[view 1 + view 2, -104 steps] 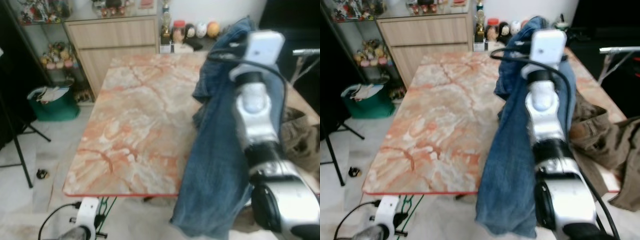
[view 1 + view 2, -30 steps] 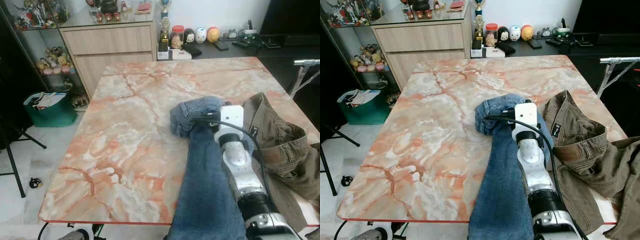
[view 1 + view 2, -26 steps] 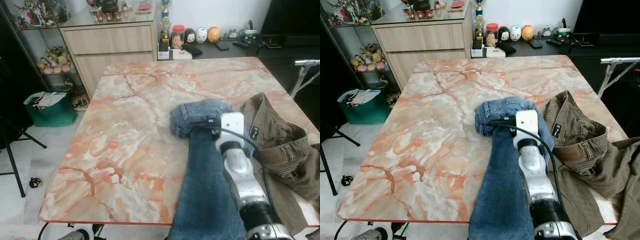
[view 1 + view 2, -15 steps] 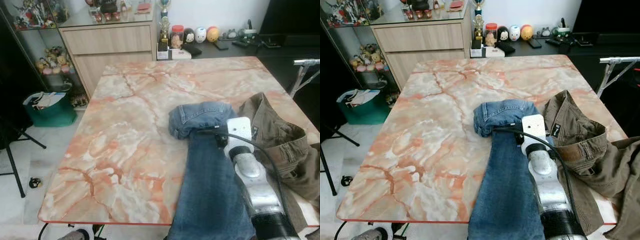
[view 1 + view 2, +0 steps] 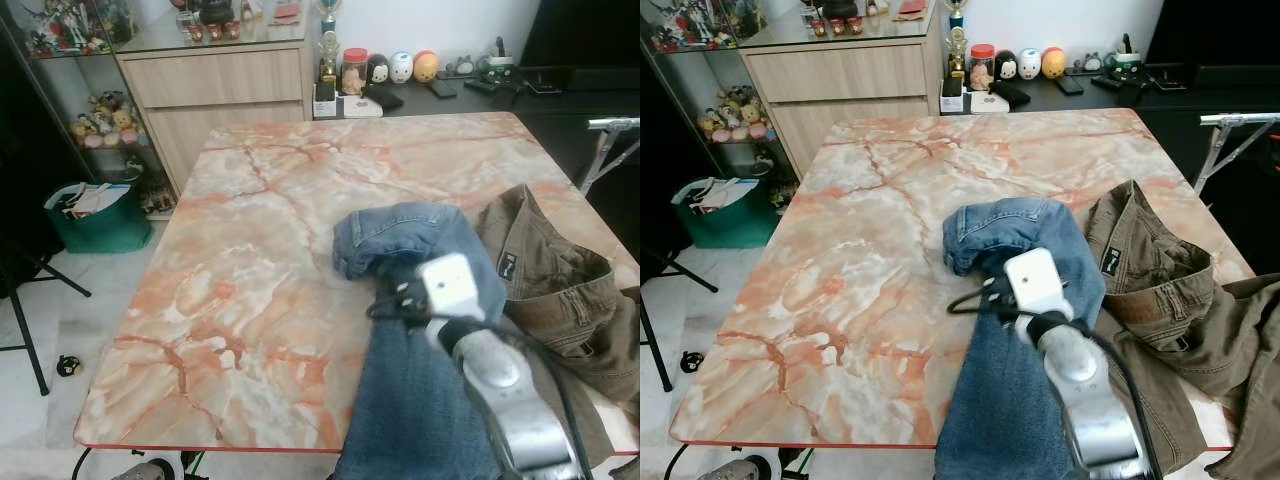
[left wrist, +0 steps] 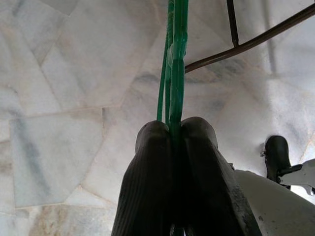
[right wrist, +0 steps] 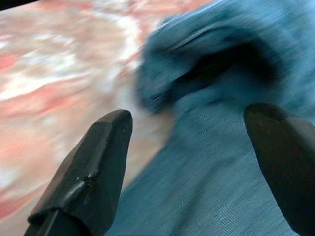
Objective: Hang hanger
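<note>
Two garments occupy the right half of the marble table (image 5: 250, 260): blue jeans (image 5: 420, 380) draped over the near edge with the folded waist toward the centre, and olive trousers (image 5: 560, 290) touching them and spilling over the right edge. Left half of the tabletop is bare up to its left and far edges. My right gripper (image 7: 197, 142) hovers above the jeans near the waist fold, fingers (image 7: 91, 169) spread wide with nothing between them; that wrist view is blurred. My left gripper (image 6: 174, 130) hangs low beside the table over the pale tiled floor (image 6: 59, 88), fingers pressed together on the green hanger (image 6: 173, 64); the hanger's shape beyond the thin green wires is cut off. Beyond the table's far edge stand a wooden cabinet (image 5: 220, 85) and a dark counter carrying jars and figurines (image 5: 385, 70). Left of the table sits a green bin (image 5: 95, 215), near a black stand leg (image 5: 30, 340)
</note>
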You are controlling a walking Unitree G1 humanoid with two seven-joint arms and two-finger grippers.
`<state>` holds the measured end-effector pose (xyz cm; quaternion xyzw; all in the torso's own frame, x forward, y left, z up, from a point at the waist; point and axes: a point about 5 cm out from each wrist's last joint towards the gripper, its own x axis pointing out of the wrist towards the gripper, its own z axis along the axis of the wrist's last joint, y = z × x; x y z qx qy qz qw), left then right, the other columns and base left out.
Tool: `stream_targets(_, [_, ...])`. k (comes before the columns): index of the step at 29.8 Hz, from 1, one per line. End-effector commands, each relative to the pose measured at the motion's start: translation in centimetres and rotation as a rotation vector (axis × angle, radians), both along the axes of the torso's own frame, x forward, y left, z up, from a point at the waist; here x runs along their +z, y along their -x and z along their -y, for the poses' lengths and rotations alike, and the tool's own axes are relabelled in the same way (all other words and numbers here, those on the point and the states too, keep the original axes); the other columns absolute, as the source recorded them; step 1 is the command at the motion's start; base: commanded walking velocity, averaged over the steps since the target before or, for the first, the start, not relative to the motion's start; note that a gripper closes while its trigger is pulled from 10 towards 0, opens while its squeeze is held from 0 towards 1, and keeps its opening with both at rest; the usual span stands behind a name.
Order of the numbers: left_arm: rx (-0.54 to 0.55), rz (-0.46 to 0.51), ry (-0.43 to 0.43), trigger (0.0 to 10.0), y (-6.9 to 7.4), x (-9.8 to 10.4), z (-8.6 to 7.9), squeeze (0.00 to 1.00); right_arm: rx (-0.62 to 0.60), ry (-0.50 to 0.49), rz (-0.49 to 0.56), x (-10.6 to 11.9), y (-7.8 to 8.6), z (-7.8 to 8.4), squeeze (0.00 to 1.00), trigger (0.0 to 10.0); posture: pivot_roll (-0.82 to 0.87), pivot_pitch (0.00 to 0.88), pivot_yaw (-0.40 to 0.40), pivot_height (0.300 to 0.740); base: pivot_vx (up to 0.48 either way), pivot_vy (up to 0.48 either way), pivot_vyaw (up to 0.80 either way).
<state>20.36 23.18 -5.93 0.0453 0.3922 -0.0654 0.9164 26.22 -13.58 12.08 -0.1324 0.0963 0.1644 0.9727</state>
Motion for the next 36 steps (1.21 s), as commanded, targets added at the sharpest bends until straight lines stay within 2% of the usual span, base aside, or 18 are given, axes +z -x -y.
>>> stream_targets(1, [0.003, -0.002, -0.001, 10.0, 0.2, 0.0, -0.3, 0.00, 0.035, -0.011, -0.009, 0.5, 0.6, -0.6, 0.00, 10.0, 0.09, 0.007, 0.055, 0.740, 0.000, 0.000, 0.00])
stream_targets(3, [-0.003, -0.004, -0.004, 10.0, 0.2, 0.0, -0.2, 0.00, 0.017, 0.003, 0.004, 0.7, 1.0, -0.2, 0.00, 10.0, 0.08, 0.007, 0.055, 0.740, 0.000, 0.000, 0.00])
stream_targets(6, [-0.006, -0.006, -0.009, 10.0, 0.3, -0.1, -0.2, 0.00, -0.049, -0.043, 0.132, 1.9, 0.6, 0.5, 0.00, 10.0, 0.08, 0.007, 0.055, 0.740, 0.000, 0.000, 0.00])
stream_targets(8, [0.005, 0.002, -0.020, 10.0, 0.3, -0.1, -0.3, 0.00, -0.186, -0.074, 0.233, 2.2, 0.0, 1.7, 0.00, 10.0, 0.08, 0.005, 0.056, 0.740, 0.000, 0.000, 0.00])
stream_targets(10, [0.018, 0.010, -0.019, 10.0, 0.2, 0.0, -0.3, 0.00, -0.277, -0.107, 0.241, 1.5, -0.3, 2.3, 0.00, 10.0, 0.08, 0.004, 0.057, 0.740, 0.000, 0.000, 0.00])
stream_targets(14, [0.019, 0.021, -0.009, 10.0, 0.1, 0.1, -0.3, 0.00, -0.299, -0.142, 0.254, 0.8, -0.6, 1.8, 0.00, 10.0, 0.09, 0.002, 0.056, 0.740, 0.000, 0.000, 0.00])
stream_targets(19, [0.023, 0.020, -0.011, 10.0, 0.2, 0.1, -0.4, 0.00, -0.262, -0.201, 0.329, 1.4, 0.0, 0.3, 0.00, 10.0, 0.09, 0.004, 0.056, 0.740, 0.000, 0.000, 0.00])
stream_targets(21, [0.026, 0.018, -0.013, 10.0, 0.2, 0.0, -0.4, 0.00, -0.272, -0.181, 0.374, 1.3, 0.3, 0.3, 0.00, 10.0, 0.09, 0.004, 0.055, 0.740, 0.000, 0.000, 0.00])
stream_targets(24, [0.028, 0.015, -0.014, 10.0, 0.3, -0.1, -0.3, 0.00, -0.330, -0.187, 0.372, 0.5, 0.5, 1.1, 0.00, 10.0, 0.08, 0.001, 0.057, 0.740, 0.000, 0.000, 0.00])
stream_targets(27, [0.030, 0.009, -0.012, 10.0, 0.5, -0.2, -0.2, 0.00, -0.402, -0.138, 0.316, -1.9, 0.5, 2.4, 0.00, 10.0, 0.07, 0.000, 0.052, 0.740, 0.000, 0.000, 0.00])
stream_targets(29, [0.037, 0.009, -0.009, 10.0, 0.5, -0.2, -0.2, 0.00, -0.421, -0.122, 0.309, -2.4, 0.6, 2.7, 0.00, 10.0, 0.08, 0.000, 0.048, 0.740, 0.000, 0.000, 0.00])
stream_targets(36, [0.042, 0.011, -0.002, 10.0, 0.6, -0.2, -0.4, 0.00, -0.413, -0.140, 0.348, -2.1, 0.2, 2.4, 0.00, 10.0, 0.08, 0.000, 0.045, 0.740, 0.000, 0.000, 0.00])
